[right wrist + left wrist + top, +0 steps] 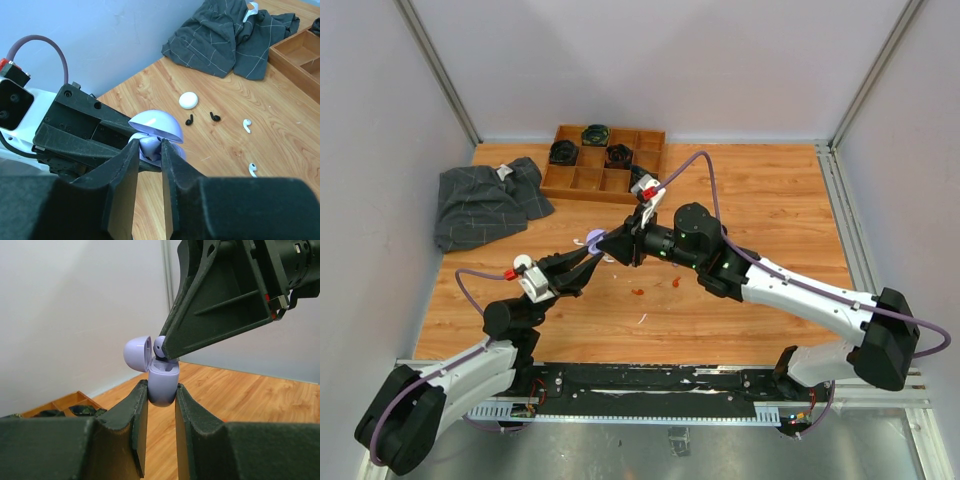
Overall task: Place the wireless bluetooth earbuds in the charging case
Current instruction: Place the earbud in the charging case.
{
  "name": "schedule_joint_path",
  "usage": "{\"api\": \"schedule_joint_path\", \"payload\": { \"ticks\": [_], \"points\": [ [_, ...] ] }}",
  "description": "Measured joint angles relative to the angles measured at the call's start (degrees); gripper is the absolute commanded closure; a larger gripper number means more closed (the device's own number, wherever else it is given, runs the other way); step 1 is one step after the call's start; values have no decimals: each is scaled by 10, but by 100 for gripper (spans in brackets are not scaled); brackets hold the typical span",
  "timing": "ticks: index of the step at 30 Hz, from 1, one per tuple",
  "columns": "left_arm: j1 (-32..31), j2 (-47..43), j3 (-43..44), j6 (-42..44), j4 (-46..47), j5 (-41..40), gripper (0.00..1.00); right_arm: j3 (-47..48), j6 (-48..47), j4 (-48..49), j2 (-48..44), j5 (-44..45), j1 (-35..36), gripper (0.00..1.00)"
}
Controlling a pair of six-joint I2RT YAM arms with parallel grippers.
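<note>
Left pincer [161, 391]: narrow, clamped on the lilac charging case [163, 382]. It holds the case upright, lid open, above the desk's [770, 200] middle, likely to steady it.
Right pincer [149, 149]: nearly closed on a lilac earbud [159, 345] at the case's mouth.
Left wrist view: alone shows the earbud above its socket.
Right wrist view: alone shows black earbuds [189, 120] and white earbuds [247, 125] loose beside a white case [188, 100].
</note>
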Motion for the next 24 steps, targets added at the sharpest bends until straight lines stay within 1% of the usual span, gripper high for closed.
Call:
{"api": "schedule_joint_path", "payload": {
  "ticks": [4, 13, 17, 22, 24],
  "points": [
    [0, -3, 0, 0, -3, -1, 100, -2, -1, -1, -4, 5, 2, 64],
    [0, -6, 0, 0, -12, -12, 100, 3, -33, -43, -25, 22, 2, 51],
    [0, -6, 0, -2, -14, -17, 100, 7, -70, -87, -46, 36, 2, 46],
    [0, -8, 0, -10, -23, -22, 100, 29, -126, -158, -70, 42, -12, 44],
    [0, -16, 0, -15, -38, -23, 100, 45, -154, -199, -72, 43, -29, 43]
  ]
}}
